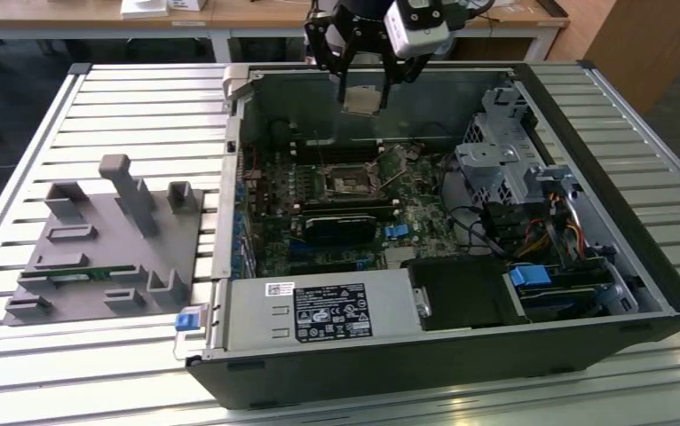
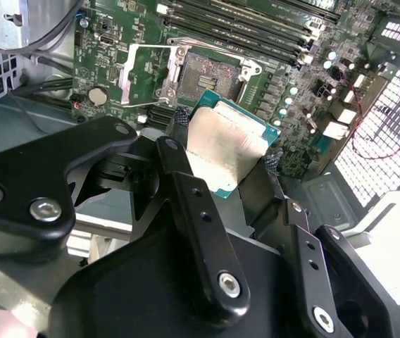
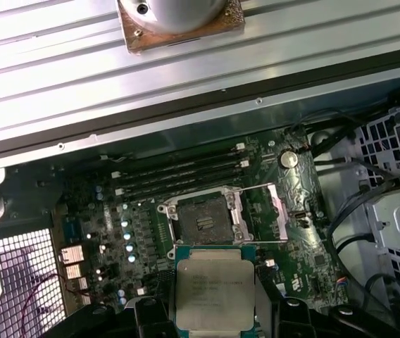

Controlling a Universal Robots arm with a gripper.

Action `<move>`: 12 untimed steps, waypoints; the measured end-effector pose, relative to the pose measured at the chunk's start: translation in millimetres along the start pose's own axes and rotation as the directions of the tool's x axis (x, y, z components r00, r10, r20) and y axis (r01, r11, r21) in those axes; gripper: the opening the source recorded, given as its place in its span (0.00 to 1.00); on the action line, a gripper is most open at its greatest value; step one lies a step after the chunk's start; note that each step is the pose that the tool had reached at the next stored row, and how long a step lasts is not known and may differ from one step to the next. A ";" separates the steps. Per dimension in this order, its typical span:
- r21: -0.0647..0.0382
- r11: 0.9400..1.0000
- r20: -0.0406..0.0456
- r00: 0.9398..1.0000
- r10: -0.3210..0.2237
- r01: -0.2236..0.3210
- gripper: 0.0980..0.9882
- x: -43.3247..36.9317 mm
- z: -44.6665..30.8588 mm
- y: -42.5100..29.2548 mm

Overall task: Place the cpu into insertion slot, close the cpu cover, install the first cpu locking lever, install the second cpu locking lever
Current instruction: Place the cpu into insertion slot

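Observation:
My gripper (image 1: 361, 89) hangs above the far side of the open computer case (image 1: 624, 231), shut on the cpu (image 1: 361, 100). In both wrist views the silver-topped cpu (image 2: 222, 141) (image 3: 214, 282) sits clamped between two black fingers (image 2: 177, 123), held in the air short of the insertion slot (image 2: 210, 70) (image 3: 203, 220). The slot (image 1: 346, 183) lies bare on the green board, its dark centre exposed. The cpu cover (image 2: 138, 70) (image 3: 270, 211), a thin silvery frame, is swung open beside the slot.
Memory slots (image 3: 179, 172) run alongside the socket. A black rectangular block (image 1: 343, 226), the power supply (image 1: 316, 315) and a drive cage (image 1: 506, 160) with cables crowd the case. A grey fixture (image 1: 103, 240) stands on the slatted table at the exterior view's left.

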State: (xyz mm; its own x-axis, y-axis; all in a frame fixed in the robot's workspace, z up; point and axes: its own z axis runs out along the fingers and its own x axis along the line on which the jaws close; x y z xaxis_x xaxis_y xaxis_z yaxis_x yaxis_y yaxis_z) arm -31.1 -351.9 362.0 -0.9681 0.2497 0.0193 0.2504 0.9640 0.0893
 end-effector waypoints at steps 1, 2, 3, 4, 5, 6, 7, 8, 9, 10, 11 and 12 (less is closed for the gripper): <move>0.000 1.000 0.000 1.000 0.003 -0.003 0.49 0.0 0.0 0.0; 0.000 1.000 0.001 1.000 0.006 -0.006 0.49 0.0 0.0 0.0; 0.000 1.000 0.001 1.000 0.009 -0.009 0.49 0.0 0.0 0.0; 0.000 1.000 0.001 1.000 0.011 -0.011 0.49 0.0 0.0 0.0; 0.000 1.000 0.001 1.000 0.014 -0.014 0.49 0.0 0.0 0.0; 0.000 1.000 0.002 1.000 0.017 -0.017 0.49 0.0 0.0 0.0; 0.000 1.000 0.002 1.000 0.020 -0.020 0.49 0.0 0.0 0.0; 0.000 1.000 0.002 1.000 0.023 -0.023 0.49 0.0 0.0 0.0; -0.001 1.000 0.002 1.000 0.026 -0.026 0.49 0.0 0.0 0.0; -0.001 1.000 0.003 1.000 0.029 -0.029 0.49 0.0 0.0 0.0; -0.001 0.999 0.003 0.999 0.032 -0.032 0.49 0.0 0.0 0.0; -0.001 0.999 0.003 0.999 0.035 -0.035 0.49 0.0 0.0 0.0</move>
State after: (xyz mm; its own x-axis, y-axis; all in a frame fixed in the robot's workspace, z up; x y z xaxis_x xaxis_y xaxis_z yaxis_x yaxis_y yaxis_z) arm -31.1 -351.9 362.0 -0.9588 0.2835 0.0193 0.2841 0.9546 0.0894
